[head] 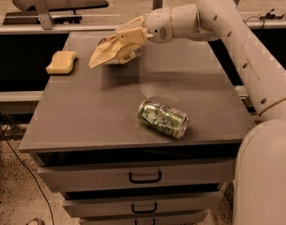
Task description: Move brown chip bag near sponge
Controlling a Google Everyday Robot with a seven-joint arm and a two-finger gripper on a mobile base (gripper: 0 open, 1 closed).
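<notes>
My gripper [126,37] is shut on the brown chip bag [109,53] and holds it in the air above the far middle of the grey cabinet top [100,111]. Only the bag's tan-yellow side shows, with its tip pointing down to the left. The sponge [62,62], a pale yellow foam block, lies on the far left of the top, a short way left of the bag's tip and apart from it.
A crushed green soda can [162,118] lies on its side at the front right of the top. The cabinet has drawers [145,177] below. My white arm [236,41] spans the right side. Black tables stand behind.
</notes>
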